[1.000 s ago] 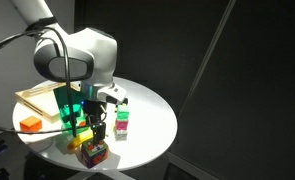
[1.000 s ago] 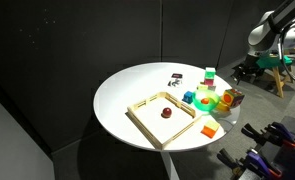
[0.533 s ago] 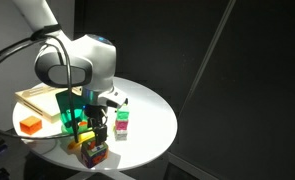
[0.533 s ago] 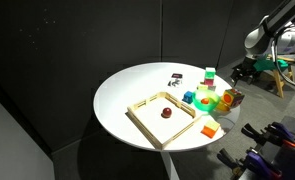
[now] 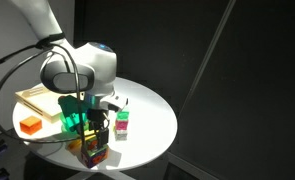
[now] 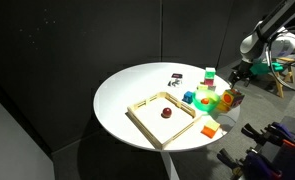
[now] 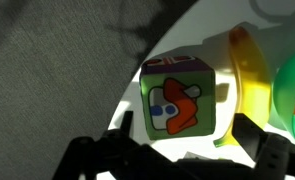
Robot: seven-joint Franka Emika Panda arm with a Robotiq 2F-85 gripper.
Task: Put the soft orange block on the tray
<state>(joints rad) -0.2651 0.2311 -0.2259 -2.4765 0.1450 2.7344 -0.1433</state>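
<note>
The soft orange block lies on the white round table, just outside the wooden tray. In an exterior view the block sits off the tray's corner. My gripper hangs low over a cluster of toys at the table edge, away from the orange block, and also shows in an exterior view. In the wrist view the gripper is open and empty. A picture cube with a green face stands just beyond the fingers. The orange block is not in the wrist view.
A dark red object lies in the tray. Green and yellow toys and a colourful cube crowd the area under the gripper. A green and pink block stack stands nearby. A small dark item lies at the far rim.
The arm has come down and in toward the cluster of toys at the table edge. The orange block and tray have not moved.
</note>
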